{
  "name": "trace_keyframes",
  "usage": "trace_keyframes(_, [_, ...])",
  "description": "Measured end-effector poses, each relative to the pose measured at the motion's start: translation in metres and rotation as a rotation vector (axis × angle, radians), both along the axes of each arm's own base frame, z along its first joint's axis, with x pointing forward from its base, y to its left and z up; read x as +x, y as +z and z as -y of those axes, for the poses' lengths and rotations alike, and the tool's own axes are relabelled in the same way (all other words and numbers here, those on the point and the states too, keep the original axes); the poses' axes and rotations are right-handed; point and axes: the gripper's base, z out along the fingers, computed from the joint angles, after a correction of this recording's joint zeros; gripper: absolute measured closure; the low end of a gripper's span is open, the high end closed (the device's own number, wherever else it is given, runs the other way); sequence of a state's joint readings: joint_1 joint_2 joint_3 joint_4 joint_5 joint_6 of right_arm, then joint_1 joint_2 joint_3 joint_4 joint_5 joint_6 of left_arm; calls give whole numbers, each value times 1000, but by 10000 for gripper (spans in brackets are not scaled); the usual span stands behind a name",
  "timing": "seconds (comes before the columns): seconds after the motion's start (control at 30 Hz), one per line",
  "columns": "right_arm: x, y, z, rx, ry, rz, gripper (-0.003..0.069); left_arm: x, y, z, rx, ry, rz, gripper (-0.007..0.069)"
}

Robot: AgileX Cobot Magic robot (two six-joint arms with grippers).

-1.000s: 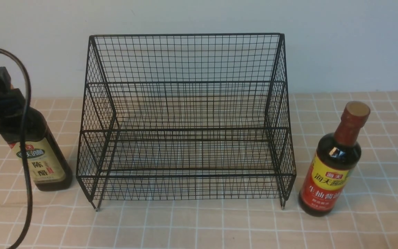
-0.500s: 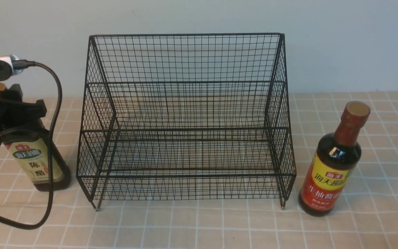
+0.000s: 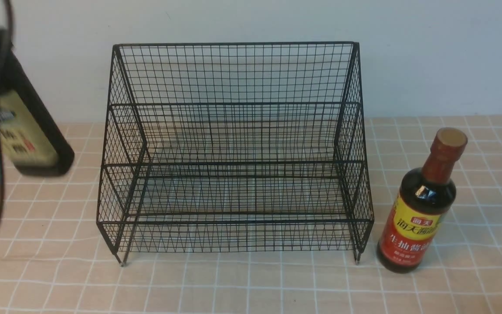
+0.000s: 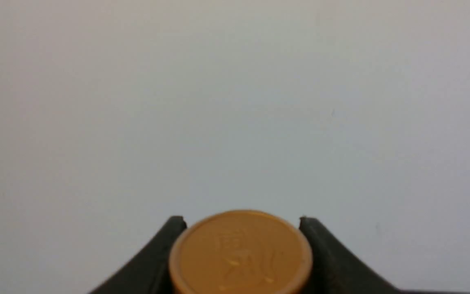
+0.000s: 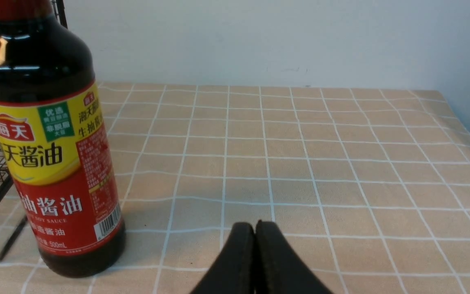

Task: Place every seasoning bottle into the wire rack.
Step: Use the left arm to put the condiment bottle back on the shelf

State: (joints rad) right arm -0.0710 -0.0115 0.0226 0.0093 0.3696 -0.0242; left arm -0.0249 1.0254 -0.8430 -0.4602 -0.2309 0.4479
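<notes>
A: Why does the left gripper (image 4: 241, 222) grip the squarish bottle (image 3: 24, 131) so high up?
B: Its jaws pinch the top end, 1 on each side of the gold cap (image 4: 240, 255). That likely leaves the heavy body hanging free below, ready to pass over the rack's front wire. The bottle tilts, base toward the rack, and looks clear of the tablecloth (image 3: 251, 288). It is at 10 o'clock from the wire rack (image 3: 233, 104).
A: And the right gripper (image 5: 255, 230)?
B: Its jaws are pressed together and hold nothing. It sits low over the tablecloth near the round bottle (image 3: 421, 209). That bottle stands upright at 4 o'clock from the rack, just beside the right front foot. It is probably waiting its turn.
A: What is in the rack?
B: Nothing. Both tiers are bare, so 0 of 2 bottles are in. Each bottle is capped and dark with liquid, so a tilt should spill nothing.
A: What could go wrong?
B: The swinging base could clip the rack's side wire.
</notes>
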Motion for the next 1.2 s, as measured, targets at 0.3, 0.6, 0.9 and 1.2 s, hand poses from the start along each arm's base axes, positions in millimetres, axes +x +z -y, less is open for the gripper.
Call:
trace_keyframes(0.3, [0,0,0,0,0,0,673,-15,20,28,-92,-184,-51,320])
trace_keyframes(0.6, [0,0,0,0,0,0,673,-3,5,59,-119,-308,-129,320])
trace_keyframes(0.9, [0,0,0,0,0,0,673,34,-26,63,-121,-243,-219,320])
trace_keyframes(1.2, [0,0,0,0,0,0,673,52,-49,68,-88,-241,-309,320])
